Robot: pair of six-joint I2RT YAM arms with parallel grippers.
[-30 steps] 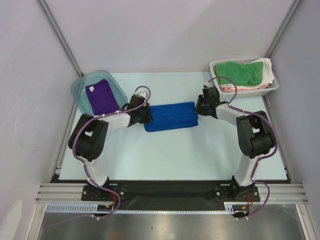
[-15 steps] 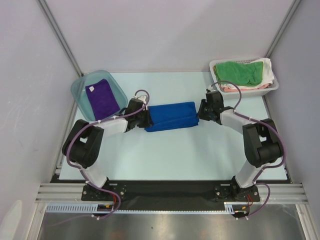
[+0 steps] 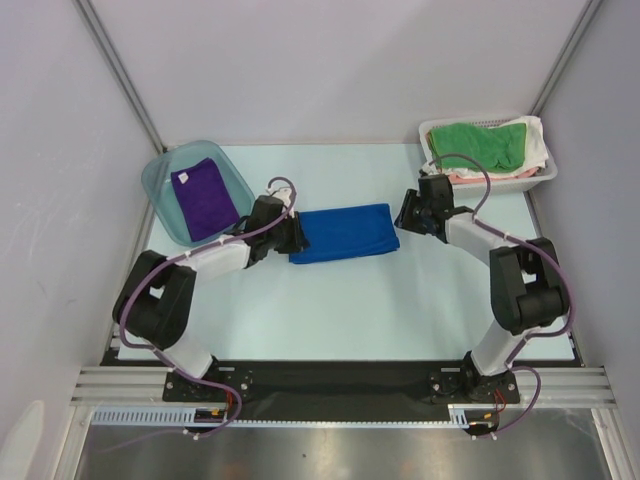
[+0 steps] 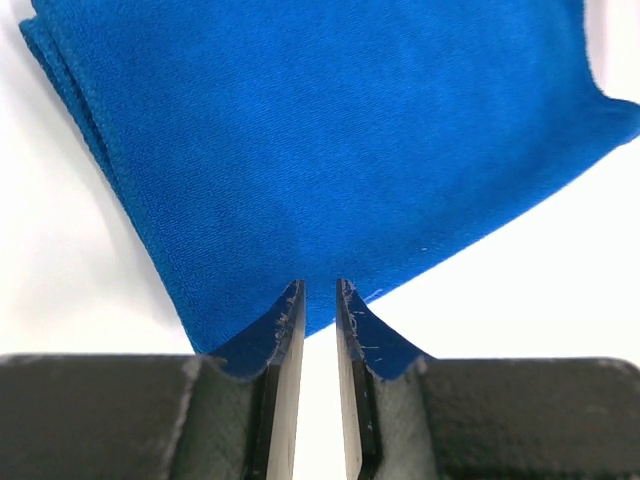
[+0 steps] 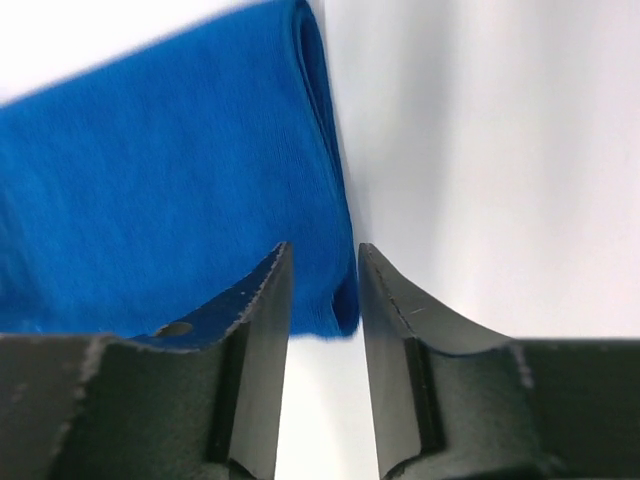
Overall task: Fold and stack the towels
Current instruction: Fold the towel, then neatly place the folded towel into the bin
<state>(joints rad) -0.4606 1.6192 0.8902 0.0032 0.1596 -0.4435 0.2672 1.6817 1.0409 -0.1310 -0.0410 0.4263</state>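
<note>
The blue towel (image 3: 343,232) is plain royal blue. The purple towel (image 3: 203,197) is plain dark purple and lies in a translucent pale teal tub (image 3: 160,178). The green towel (image 3: 480,143) is plain bright green. The basket (image 3: 503,186) is white, the cloth (image 3: 540,148) in it is white, and the item (image 3: 458,176) is pinkish. The table (image 3: 350,300) is pale mint. The arms (image 3: 222,257) are black and white with purple cables (image 3: 150,290).

A folded blue towel (image 3: 343,233) is lying in the middle of the table (image 3: 350,310), with the left gripper (image 3: 295,237) sitting at its left end and the right gripper (image 3: 403,216) at its right end, while a purple towel (image 3: 203,195) is resting in a clear tub (image 3: 160,178) far left and a green towel (image 3: 480,143) is lying in a white basket (image 3: 536,176) far right.
</note>
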